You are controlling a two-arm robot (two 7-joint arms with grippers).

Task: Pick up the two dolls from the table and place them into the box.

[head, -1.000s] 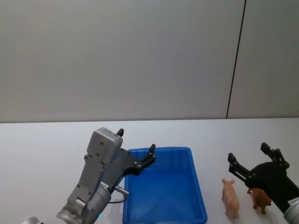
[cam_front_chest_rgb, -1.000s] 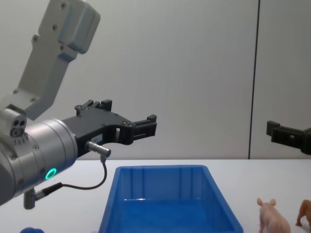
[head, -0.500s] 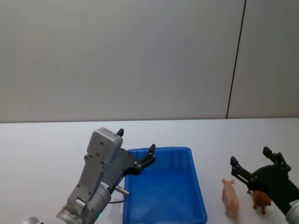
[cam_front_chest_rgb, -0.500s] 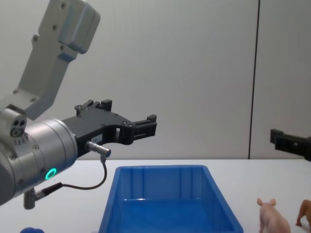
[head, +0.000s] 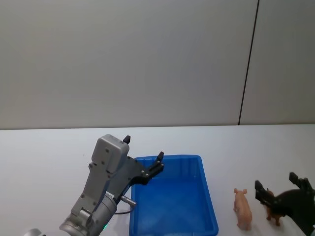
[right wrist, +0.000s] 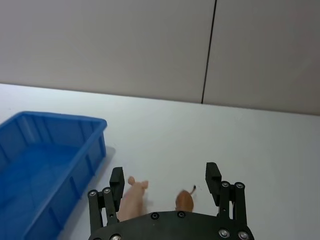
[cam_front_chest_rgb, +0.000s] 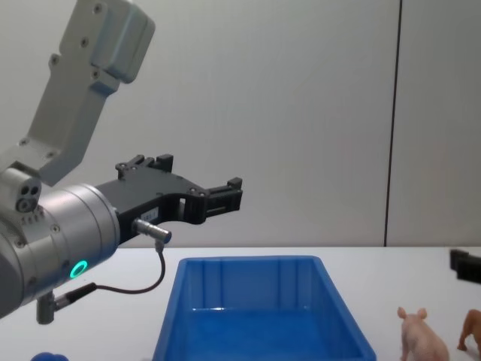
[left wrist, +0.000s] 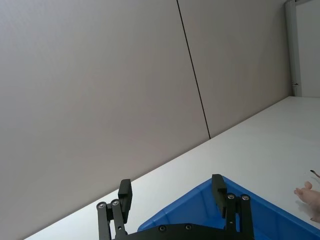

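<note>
Two dolls stand on the white table (head: 236,142), to the right of the box. One is a pale pink pig (head: 242,214) (cam_front_chest_rgb: 421,338); the other, a smaller brown animal (head: 274,211) (cam_front_chest_rgb: 472,329), stands just right of it. The blue box (head: 167,158) (cam_front_chest_rgb: 248,262) sits mid-table with nothing in it. My right gripper (head: 276,182) (right wrist: 165,171) hangs open low over the two dolls, touching neither; in the right wrist view the pig (right wrist: 134,197) and the brown doll (right wrist: 185,201) lie between its fingers. My left gripper (head: 143,148) (left wrist: 171,182) hovers open above the box's far left corner.
A plain grey wall with a dark vertical seam (head: 248,64) backs the table. A small rounded blue object (cam_front_chest_rgb: 46,356) peeks in at the chest view's lower left. Bare tabletop lies beyond the box and right of the dolls.
My right gripper has dropped lower and drawn back toward the dolls, staying open. The left arm, the box and both dolls have not moved.
</note>
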